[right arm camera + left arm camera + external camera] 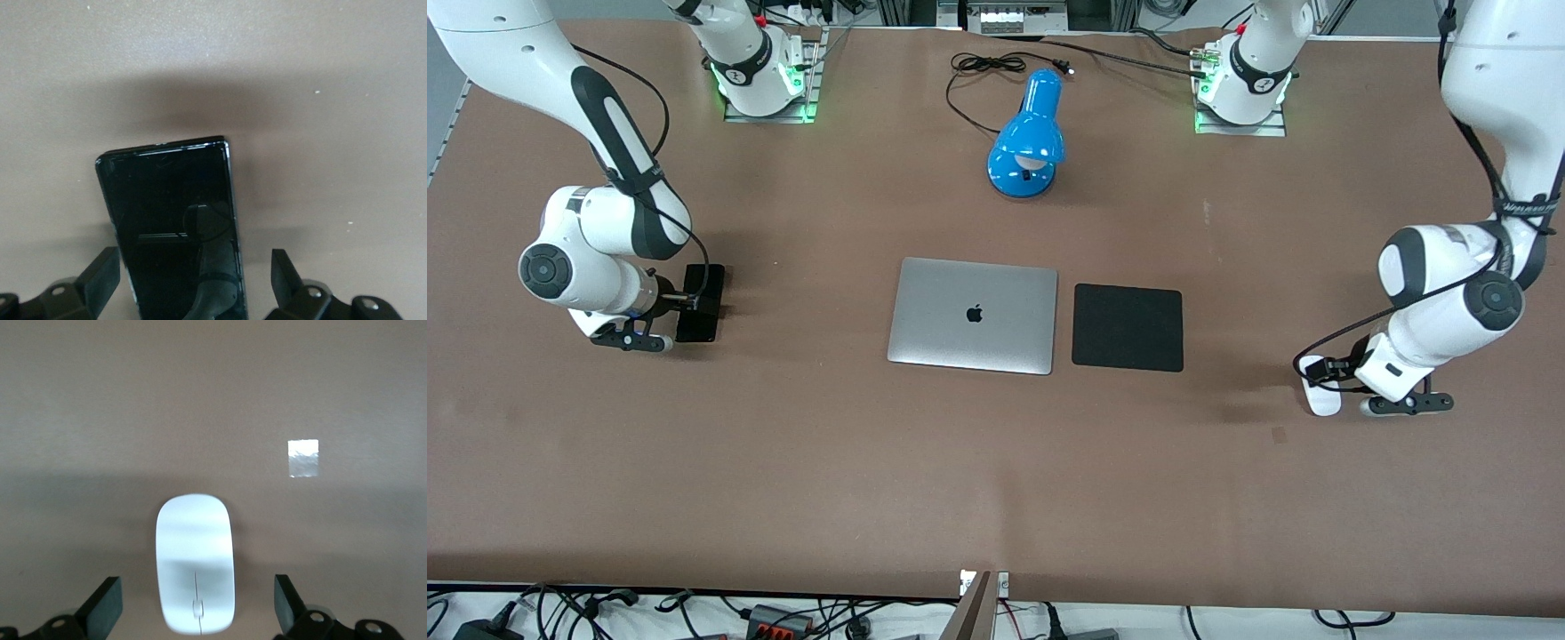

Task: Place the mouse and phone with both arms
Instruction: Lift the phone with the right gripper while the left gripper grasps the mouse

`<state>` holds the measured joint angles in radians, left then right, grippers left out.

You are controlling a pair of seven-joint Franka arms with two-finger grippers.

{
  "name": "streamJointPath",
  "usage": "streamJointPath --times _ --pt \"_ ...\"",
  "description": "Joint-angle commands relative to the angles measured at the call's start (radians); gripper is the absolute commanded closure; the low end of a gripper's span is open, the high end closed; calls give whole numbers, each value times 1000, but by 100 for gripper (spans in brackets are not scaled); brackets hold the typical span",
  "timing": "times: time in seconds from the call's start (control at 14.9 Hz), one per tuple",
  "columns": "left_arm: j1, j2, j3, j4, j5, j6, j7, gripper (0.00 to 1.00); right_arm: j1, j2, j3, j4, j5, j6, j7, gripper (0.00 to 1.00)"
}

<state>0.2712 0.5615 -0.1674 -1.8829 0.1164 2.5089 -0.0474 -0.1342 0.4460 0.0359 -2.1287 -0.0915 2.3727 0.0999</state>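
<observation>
The middle of the tabletop (783, 462) is taken up by a closed silver laptop (973, 315) and, just beside it toward the left arm's end, a flat black mat (1128, 327); a narrow strip of bare top separates them. Nearer the base edge stands a blue desk lamp (1028, 142), the tallest obstacle, with its black cord (983, 71) looping toward that edge. The whole strip along the front-camera edge lies bare. The left gripper (197, 610) straddles the mouse (195, 563) with clear gaps on both sides; the right gripper (193, 283) likewise brackets the phone (173, 227), fingers spread wide
</observation>
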Motion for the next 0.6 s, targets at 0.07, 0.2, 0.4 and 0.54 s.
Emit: streamJointPath --times 0.07,0.2,0.4,0.54 --pt "16 76 -4 8 20 117 15 0 -8 -6 10 -33 1 22 23 0" --pt "26 90 -4 8 22 122 15 0 -10 -6 10 -36 -2 22 -17 0" --pt "26 97 -4 10 20 123 15 8 -10 -6 19 -36 -2 22 -62 0" --pt "26 97 -4 10 22 122 12 33 -10 -6 30 -36 -2 22 -72 0"
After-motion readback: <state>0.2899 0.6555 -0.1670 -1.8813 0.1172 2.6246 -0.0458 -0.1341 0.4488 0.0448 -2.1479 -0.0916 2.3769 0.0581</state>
